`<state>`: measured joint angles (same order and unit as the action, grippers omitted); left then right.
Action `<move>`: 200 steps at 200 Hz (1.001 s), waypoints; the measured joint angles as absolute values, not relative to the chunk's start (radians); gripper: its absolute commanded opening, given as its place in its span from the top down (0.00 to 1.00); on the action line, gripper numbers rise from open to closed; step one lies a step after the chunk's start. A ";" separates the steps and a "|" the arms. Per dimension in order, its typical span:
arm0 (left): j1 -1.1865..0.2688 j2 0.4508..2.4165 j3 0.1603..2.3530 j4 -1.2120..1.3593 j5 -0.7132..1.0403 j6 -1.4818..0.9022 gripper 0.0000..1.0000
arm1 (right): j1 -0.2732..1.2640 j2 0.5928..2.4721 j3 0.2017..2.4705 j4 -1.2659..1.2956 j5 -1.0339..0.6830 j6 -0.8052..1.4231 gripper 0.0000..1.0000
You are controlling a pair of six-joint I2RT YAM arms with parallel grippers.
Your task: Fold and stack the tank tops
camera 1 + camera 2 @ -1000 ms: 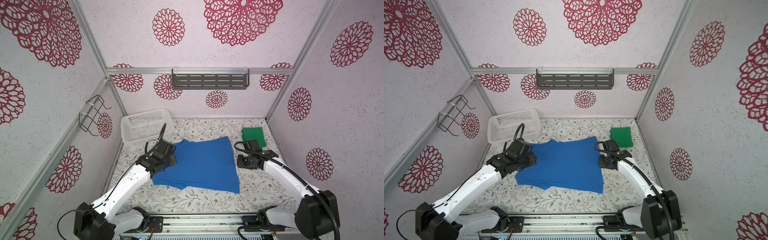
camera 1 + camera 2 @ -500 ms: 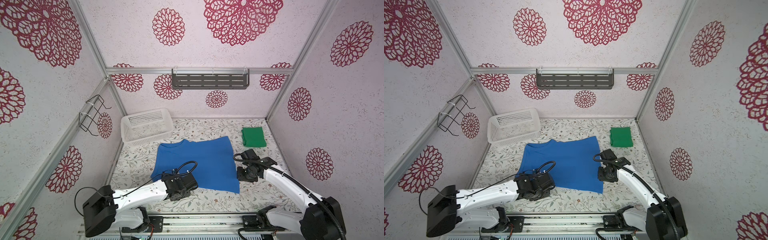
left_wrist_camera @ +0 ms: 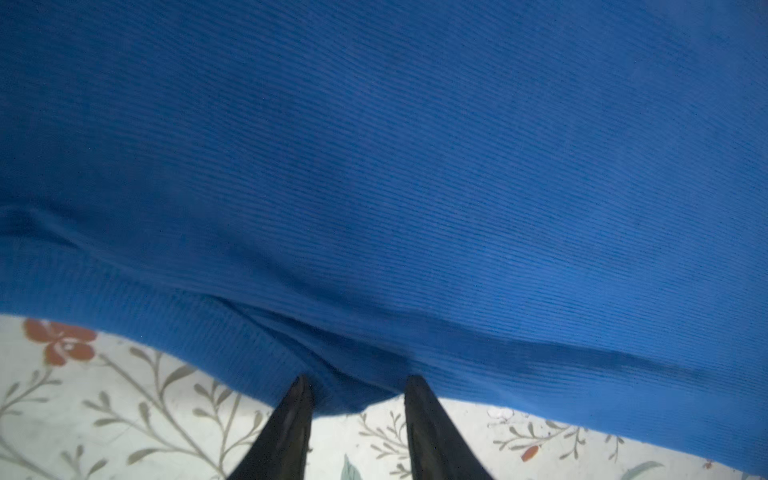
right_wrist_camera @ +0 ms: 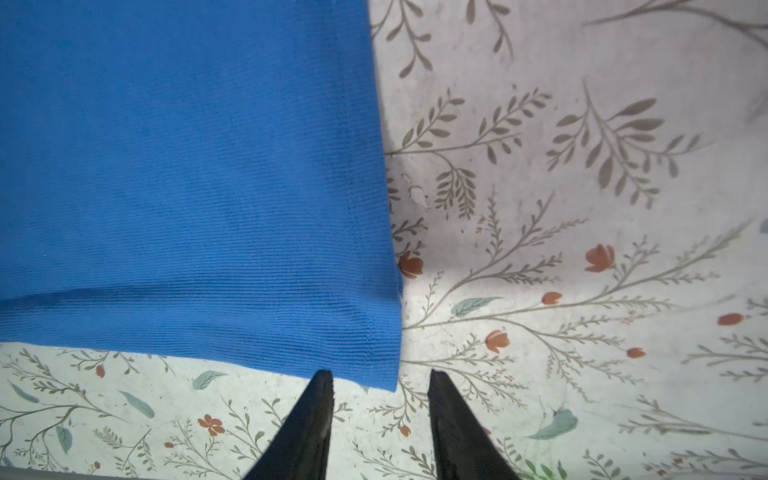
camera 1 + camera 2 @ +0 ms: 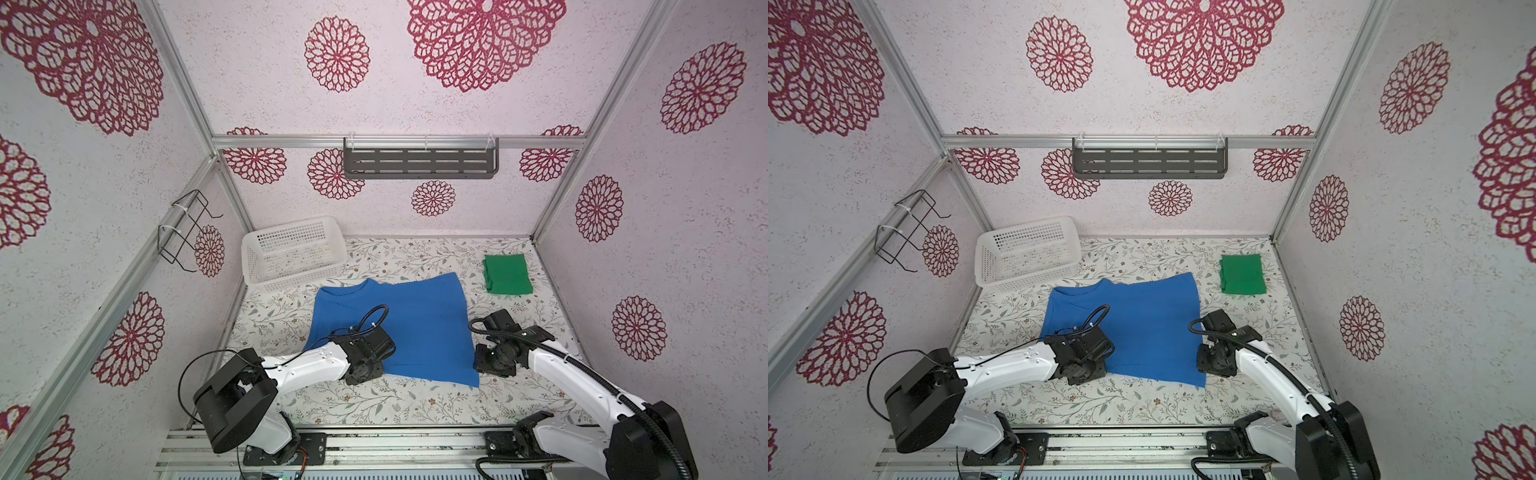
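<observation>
The blue tank top (image 5: 419, 324) (image 5: 1150, 328) lies spread flat in the middle of the table (image 5: 395, 399) in both top views. The green tank top (image 5: 508, 274) (image 5: 1243, 275) is folded into a small rectangle at the far right, apart from the blue one. A white basket (image 5: 299, 278) stands in the far left corner.

The left arm reaches low over the blue top's near left edge. In the left wrist view the left fingers (image 3: 291, 424) are spread, their tips at the cloth's edge with a small bulge of blue fabric between them.

The right fingers (image 4: 307, 424) are spread too and hold nothing. The top's near right corner sits just ahead of their gap.
</observation>
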<state>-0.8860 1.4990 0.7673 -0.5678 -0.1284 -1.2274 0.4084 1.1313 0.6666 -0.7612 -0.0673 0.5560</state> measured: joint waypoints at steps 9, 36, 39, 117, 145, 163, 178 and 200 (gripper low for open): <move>-0.885 1.506 0.765 -0.554 -0.118 -1.225 0.60 | 0.408 1.131 0.661 -0.752 -0.077 0.562 0.56; -0.885 1.518 0.757 -0.534 -0.106 -1.223 0.61 | 0.408 1.131 0.652 -0.729 -0.086 0.574 0.56; -0.885 1.518 0.757 -0.533 -0.106 -1.223 0.61 | 0.408 1.131 0.651 -0.726 -0.086 0.575 0.56; -0.885 1.498 0.753 -0.572 -0.105 -1.219 0.53 | 0.402 1.139 0.617 -0.700 -0.097 0.598 0.55; -0.885 1.465 0.753 -0.636 -0.105 -1.222 0.55 | 0.408 1.123 0.574 -0.705 -0.122 0.621 0.55; -0.885 1.453 0.752 -0.641 -0.104 -1.224 0.57 | 0.416 1.112 0.556 -0.709 -0.137 0.631 0.54; -0.885 1.455 0.748 -0.636 -0.100 -1.225 0.58 | 0.431 1.112 0.548 -0.703 -0.144 0.641 0.54; -0.885 1.472 0.743 -0.629 -0.093 -1.227 0.61 | 0.459 1.123 0.545 -0.689 -0.157 0.656 0.54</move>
<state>-0.8848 1.4723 0.7433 -0.6292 -0.0933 -1.2266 0.4587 1.1229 0.5453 -0.6891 -0.1566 0.6563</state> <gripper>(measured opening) 0.404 0.458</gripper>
